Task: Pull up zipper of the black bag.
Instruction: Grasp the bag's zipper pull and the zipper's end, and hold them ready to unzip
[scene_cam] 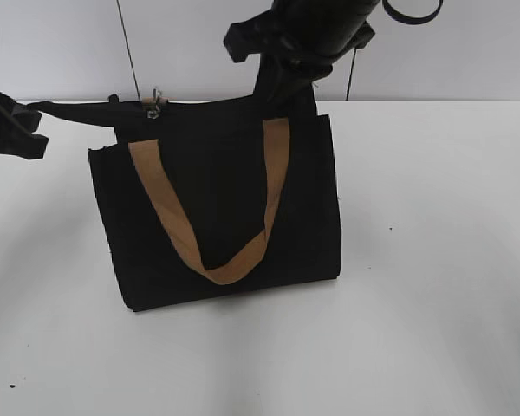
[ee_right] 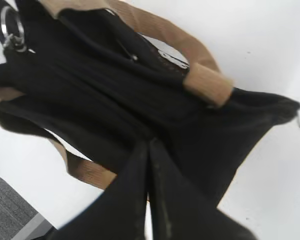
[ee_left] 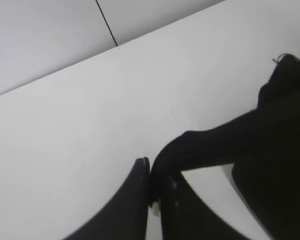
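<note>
The left tool (ee_left: 151, 187) sits high at the left edge of the exterior view, its fingers pinched together on a stretched-out strip of black fabric that runs from the black bag (scene_cam: 217, 208) at its top left corner. The right arm comes down from above behind the bag's top right, and its tool (ee_right: 147, 150) has its fingers pressed narrow on the bag's black cloth near the top edge.

The bag stands upright in the middle of the white worktop (scene_cam: 433, 260), front panel facing the exterior camera, one tan strap (scene_cam: 217, 251) hanging in a V across it. The zipper (scene_cam: 155, 101) runs along the top edge, its silvery pull tab at the left end, near the strap's left root. The bag's inside is not visible, so its contents cannot be told; the zip line looks drawn taut, though the view is too dark to be sure.
</note>
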Robot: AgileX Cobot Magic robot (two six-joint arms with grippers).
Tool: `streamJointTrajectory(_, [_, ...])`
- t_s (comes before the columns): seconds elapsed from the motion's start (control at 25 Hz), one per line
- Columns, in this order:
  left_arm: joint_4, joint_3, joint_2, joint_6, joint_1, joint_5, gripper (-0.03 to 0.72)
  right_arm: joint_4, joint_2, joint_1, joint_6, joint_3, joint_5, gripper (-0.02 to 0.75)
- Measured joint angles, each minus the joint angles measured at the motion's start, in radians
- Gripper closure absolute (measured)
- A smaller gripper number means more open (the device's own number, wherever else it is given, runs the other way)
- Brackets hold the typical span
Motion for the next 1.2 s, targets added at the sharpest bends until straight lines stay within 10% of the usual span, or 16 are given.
streamJointTrajectory(0.4, [-0.06,0.0,-0.008,0.0,0.0,0.082,0.655,0.077,0.0,-0.025,-0.007,0.0,0.005,0.743])
streamJointTrajectory(0.76, [-0.096,0.0,-0.012,0.0,0.0,0.032,0.655,0.165,0.04,0.072,-0.08,0.0,-0.267,0.345])
streamJointTrajectory(1.2, [-0.091,0.0,-0.012,-0.001,0.0,-0.036,0.655,0.452,0.17,0.078,-0.249,0.0,-0.374,0.367])
